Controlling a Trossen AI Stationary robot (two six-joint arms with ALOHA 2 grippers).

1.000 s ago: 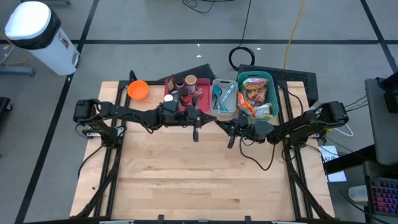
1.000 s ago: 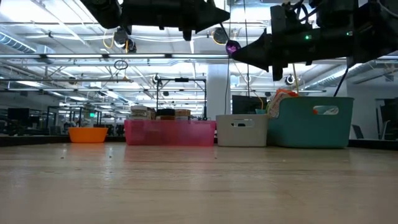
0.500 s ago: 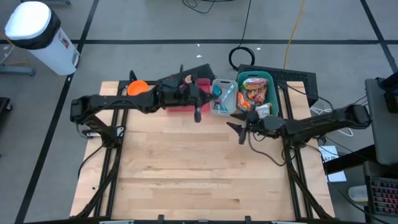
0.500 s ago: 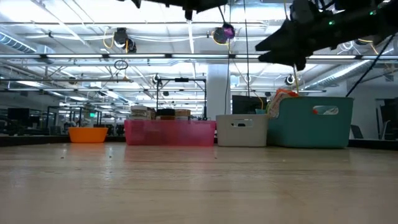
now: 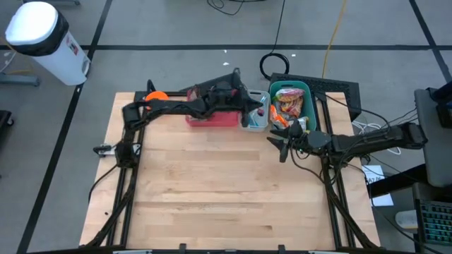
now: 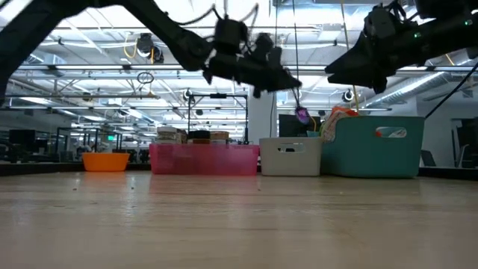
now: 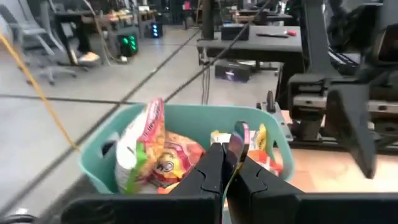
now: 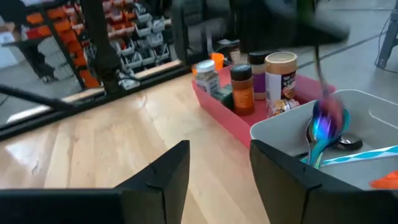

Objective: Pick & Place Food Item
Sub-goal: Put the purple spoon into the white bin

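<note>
My left gripper [image 5: 258, 111] hangs over the white utensil bin [image 5: 246, 125], shut on an iridescent spoon [image 6: 301, 114]. In the right wrist view the spoon's bowl [image 8: 323, 119] is at the level of the white bin's rim [image 8: 280, 127]. The teal bin [image 5: 308, 95] just right of it holds several food packets [image 7: 155, 152]. My right gripper [image 5: 279, 146] is open and empty, above the table just in front of the white and teal bins. My left gripper pinches the spoon's thin handle [image 7: 236, 142] between its two fingers. The fingers [image 7: 211, 171] slant down toward the table's far right. The spoon hangs below them, bowl end down, over the white bin; I cannot tell whether it touches anything inside.
A pink bin [image 5: 212, 118] with spice jars [image 8: 278, 74] stands left of the white bin, and an orange bowl [image 5: 157, 97] lies at the far left. The wooden table [image 5: 212, 190] stretches toward the near edge.
My left gripper has carried the spoon from above the front of the pink bin to the right and a little down, over the white bin. My right gripper has risen and gone a little toward the table's right edge, and has opened.
</note>
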